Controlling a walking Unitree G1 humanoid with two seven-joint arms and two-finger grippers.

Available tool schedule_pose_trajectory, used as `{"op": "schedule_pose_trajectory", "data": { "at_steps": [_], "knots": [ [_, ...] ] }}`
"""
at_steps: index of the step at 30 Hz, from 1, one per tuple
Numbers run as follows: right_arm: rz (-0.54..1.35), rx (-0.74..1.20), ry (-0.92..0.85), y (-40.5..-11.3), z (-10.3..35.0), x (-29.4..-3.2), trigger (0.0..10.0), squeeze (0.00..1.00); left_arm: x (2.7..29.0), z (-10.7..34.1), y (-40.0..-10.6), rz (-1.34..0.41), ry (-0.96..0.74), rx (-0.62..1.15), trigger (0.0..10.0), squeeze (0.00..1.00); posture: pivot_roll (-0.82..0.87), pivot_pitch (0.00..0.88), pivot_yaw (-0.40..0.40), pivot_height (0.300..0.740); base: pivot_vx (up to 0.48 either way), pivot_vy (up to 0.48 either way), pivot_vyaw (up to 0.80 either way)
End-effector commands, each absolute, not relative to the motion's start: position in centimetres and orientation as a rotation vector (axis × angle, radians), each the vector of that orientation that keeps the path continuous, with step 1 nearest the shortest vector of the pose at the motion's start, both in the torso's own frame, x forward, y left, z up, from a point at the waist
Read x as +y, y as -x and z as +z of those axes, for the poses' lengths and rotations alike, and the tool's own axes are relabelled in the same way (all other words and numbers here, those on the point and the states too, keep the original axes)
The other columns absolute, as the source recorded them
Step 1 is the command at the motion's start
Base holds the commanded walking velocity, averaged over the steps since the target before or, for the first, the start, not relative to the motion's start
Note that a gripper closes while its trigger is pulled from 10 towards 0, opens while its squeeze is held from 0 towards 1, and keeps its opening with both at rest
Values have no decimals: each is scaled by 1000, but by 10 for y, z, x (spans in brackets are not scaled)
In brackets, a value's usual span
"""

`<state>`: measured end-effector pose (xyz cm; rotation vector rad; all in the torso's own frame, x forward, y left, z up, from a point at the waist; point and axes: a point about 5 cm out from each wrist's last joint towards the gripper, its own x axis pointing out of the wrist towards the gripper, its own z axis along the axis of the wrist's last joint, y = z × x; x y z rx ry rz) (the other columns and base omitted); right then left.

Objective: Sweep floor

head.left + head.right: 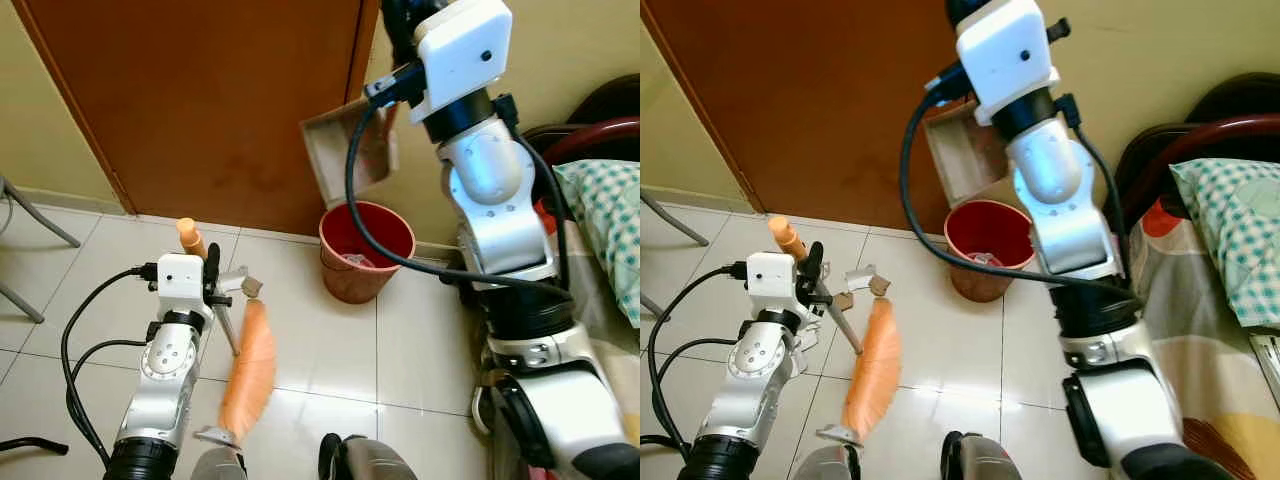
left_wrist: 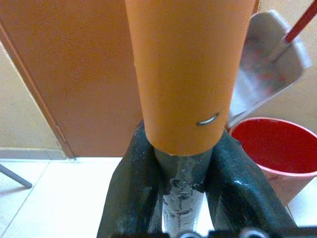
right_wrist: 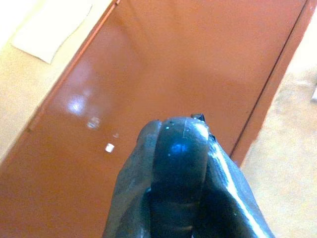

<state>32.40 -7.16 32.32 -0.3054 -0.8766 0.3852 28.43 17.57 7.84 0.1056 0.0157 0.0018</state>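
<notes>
The left gripper (image 2: 183, 173) is pressed together on the broom handle (image 2: 185, 74), pinching the grey metal part just under the orange grip. From this gripper the handle runs down and back toward me to the orange broom head (image 1: 250, 375), which rests on the tiled floor (image 1: 330, 350) just below and beside it. A few small scraps of paper (image 1: 860, 280) lie on the tiles close to the right of the gripper.

The right gripper (image 3: 181, 163) is raised high, and its two fingers are closed on a dark, rounded handle end. Below and ahead of it hangs the grey dustpan (image 1: 350, 150), tilted over the red bucket (image 1: 365, 250) that stands by the brown door (image 1: 200, 100).

The broom looks light, with a stiff shaft and soft bristles that will bend when pushed (so only gentle pressure is needed). The smooth orange grip may be slippery, and I judge the present hold near the top is good for reach but gives less control of the head. The dustpan seems to be thin plastic, light, and it may swing on its long handle.
</notes>
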Motion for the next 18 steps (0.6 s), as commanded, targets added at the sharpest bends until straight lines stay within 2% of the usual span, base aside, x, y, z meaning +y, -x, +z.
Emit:
{"op": "schedule_pose_trajectory", "data": {
  "at_steps": [1,7,11,18],
  "knots": [
    [415,-881,221,-318,327,-64,10000,0,181,65,-278,20,-143,87,10000,0,9,96,-81,740,0,0,0],
    [479,-708,98,-317,287,-49,10000,0,186,63,-274,27,-155,98,10000,0,18,98,-81,740,0,0,0],
    [460,-522,-24,-318,245,-49,10000,0,204,57,-260,40,-191,130,10000,0,19,99,-79,740,0,0,0],
    [420,-361,-14,-314,195,-56,10000,0,220,56,-254,75,-206,148,10000,0,65,105,-72,740,0,0,0]
  ]
}}
